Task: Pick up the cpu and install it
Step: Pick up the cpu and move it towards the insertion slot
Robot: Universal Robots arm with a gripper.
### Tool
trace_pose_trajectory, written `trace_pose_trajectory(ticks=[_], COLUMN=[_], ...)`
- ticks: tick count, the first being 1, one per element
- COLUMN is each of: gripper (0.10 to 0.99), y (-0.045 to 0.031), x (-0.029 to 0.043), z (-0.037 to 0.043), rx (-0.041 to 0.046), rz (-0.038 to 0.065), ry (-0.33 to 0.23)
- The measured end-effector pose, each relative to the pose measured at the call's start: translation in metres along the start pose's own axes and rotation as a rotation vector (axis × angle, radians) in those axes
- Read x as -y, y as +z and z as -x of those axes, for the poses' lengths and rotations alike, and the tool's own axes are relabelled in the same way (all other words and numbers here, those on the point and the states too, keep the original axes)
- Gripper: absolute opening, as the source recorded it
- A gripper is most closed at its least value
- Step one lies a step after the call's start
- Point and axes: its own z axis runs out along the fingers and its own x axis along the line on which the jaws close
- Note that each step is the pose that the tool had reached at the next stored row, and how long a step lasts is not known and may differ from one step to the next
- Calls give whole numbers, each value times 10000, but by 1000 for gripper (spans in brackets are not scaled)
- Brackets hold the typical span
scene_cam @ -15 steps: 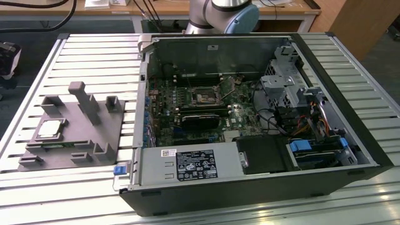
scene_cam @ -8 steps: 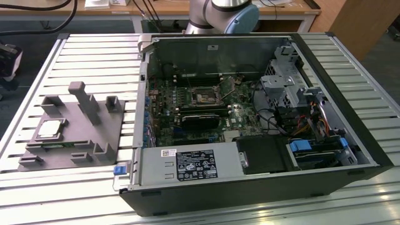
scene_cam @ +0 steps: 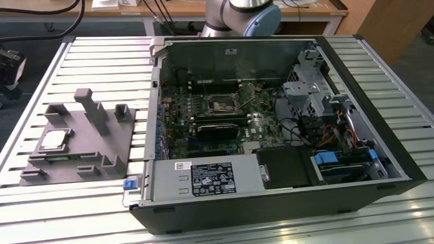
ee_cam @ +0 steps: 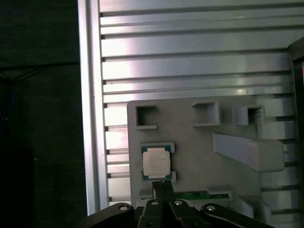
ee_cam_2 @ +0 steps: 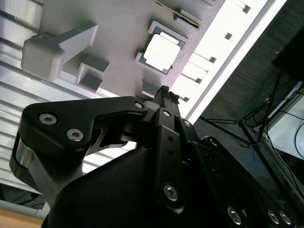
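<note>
Lying flat and lid-up in both wrist views, the cpu point(ee_cam: 156, 161) point(ee_cam_2: 161, 50), nested in a shallow framed pocket of the grey fixture plate point(ee_cam: 194, 142); on the exterior view's left, same cpu point(scene_cam: 56, 141) on that plate point(scene_cam: 101, 152), resting on the slatted bench point(scene_cam: 101, 61), well apart from the open computer case point(scene_cam: 369, 96). Probably pocketed like this to keep the chip square and at a known spot for a straight descent, with the bare lid facing up for easy access. Inside the case, a dark square socket point(scene_cam: 222, 105) on the motherboard, with no chip visible in it, so nothing installed so far. Over the plate, pointing down at it, the gripper point(ee_cam: 162, 184) point(ee_cam_2: 168, 92), its slim fingertips drawn together and holding nothing. In the first wrist view, tips just beside one edge of the chip rather than over its middle; height above the plate hard to judge, no contact apparent. At the far side of the bench in the exterior view, the arm point(scene_cam: 237, 12), rising out of the top of the picture behind the case. Beside the cpu pocket, a tall upright post point(scene_cam: 91, 109) and several empty holders, none of them between the gripper and the chip.
</note>
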Motion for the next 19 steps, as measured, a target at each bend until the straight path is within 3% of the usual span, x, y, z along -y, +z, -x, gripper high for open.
trace_pose_trajectory(ticks=[19], gripper=[106], y=[100], x=[5], z=[-2], rx=[0], rz=[0], ry=[0])
